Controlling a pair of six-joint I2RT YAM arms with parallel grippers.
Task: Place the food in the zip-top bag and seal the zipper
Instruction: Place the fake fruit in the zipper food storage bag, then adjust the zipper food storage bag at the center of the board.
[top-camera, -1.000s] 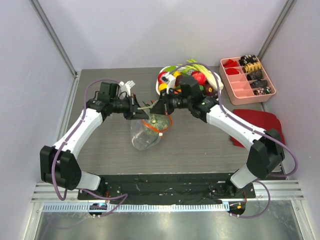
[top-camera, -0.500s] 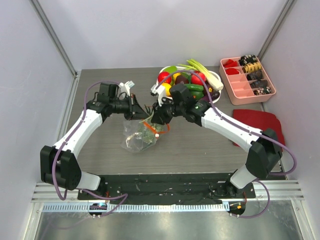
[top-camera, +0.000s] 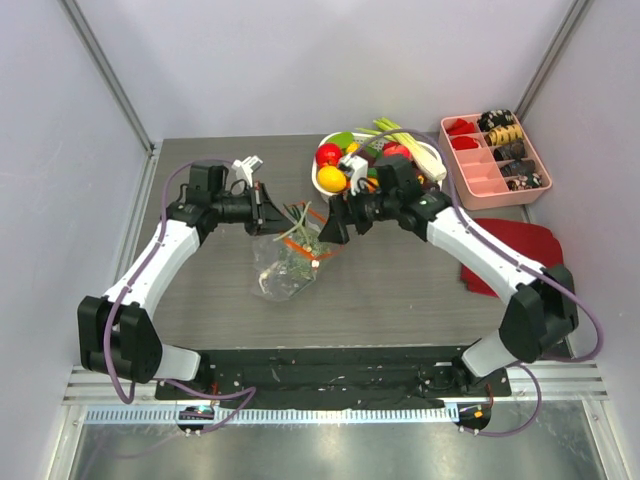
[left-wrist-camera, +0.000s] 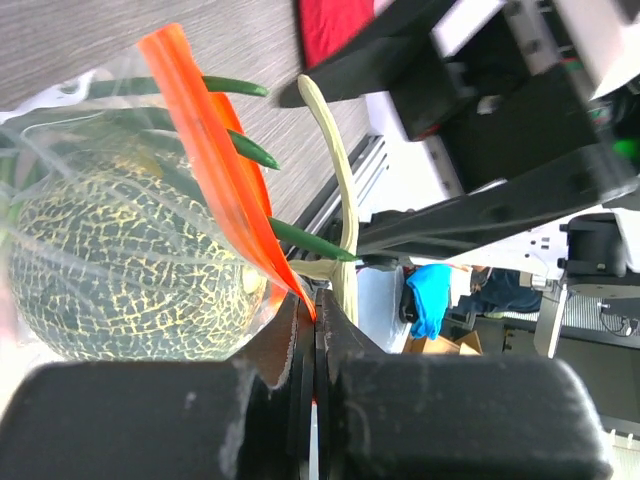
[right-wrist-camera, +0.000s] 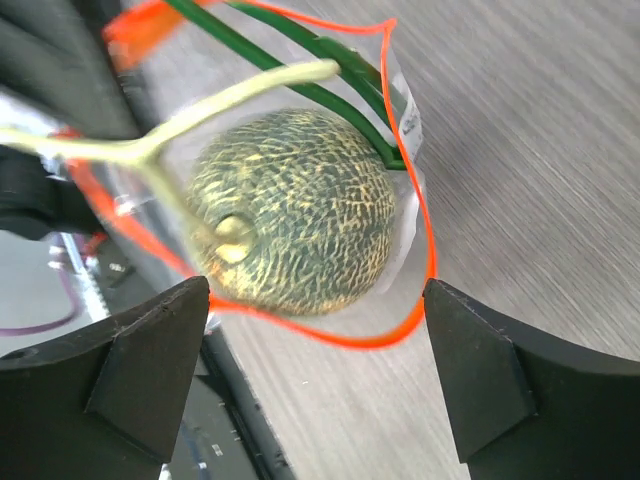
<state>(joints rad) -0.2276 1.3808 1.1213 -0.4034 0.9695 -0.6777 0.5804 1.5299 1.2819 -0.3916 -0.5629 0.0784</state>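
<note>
now right pincer (top-camera: 335, 222) wide, farther from the zip-top bag (top-camera: 285, 270) than before

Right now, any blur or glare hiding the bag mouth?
Top external: sharp, even light; the zip-top bag is small, with faint glints. Left wrist: right gripper blurred close up, zipper sharp. Right wrist: melon crisp, left gripper soft-edged.

We count two arms: the left arm (top-camera: 160, 258) and the right arm (top-camera: 470, 245) both wear white shells between chunky black joints. A purple cable (top-camera: 108, 350) loops along each. Their fingers (right-wrist-camera: 140, 380) are matt black, blunt wedges, faintly scuffed.
</note>
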